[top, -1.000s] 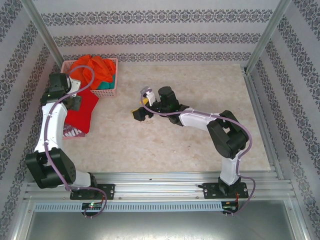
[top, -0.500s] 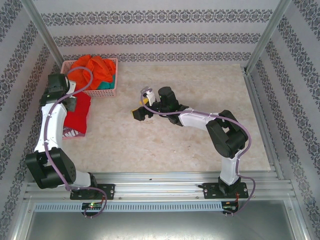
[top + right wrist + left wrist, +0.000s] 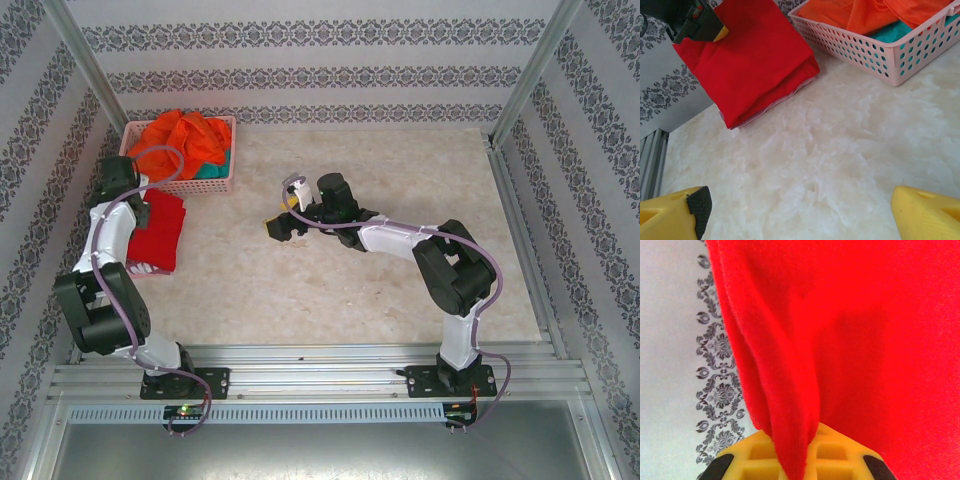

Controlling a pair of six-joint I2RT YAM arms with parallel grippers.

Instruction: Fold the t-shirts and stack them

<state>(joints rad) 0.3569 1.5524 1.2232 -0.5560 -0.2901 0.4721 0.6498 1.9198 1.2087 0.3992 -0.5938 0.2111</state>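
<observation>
The red t-shirt [image 3: 162, 230] is plain, bright and folded into a thick oblong, lying at the table's [image 3: 350, 290] left edge, just in front of the pink basket [image 3: 225, 150]. Its left edge is lifted into a hanging fold, pinched in the closed left gripper [image 3: 715, 32]. Under it lies the maroon t-shirt [image 3: 141, 266], its white print poking out at the near end. The orange t-shirts [image 3: 185, 135] sit crumpled and heaped above the basket's rim, with the teal t-shirt [image 3: 212, 171] bunched beneath them at the near-right corner
</observation>
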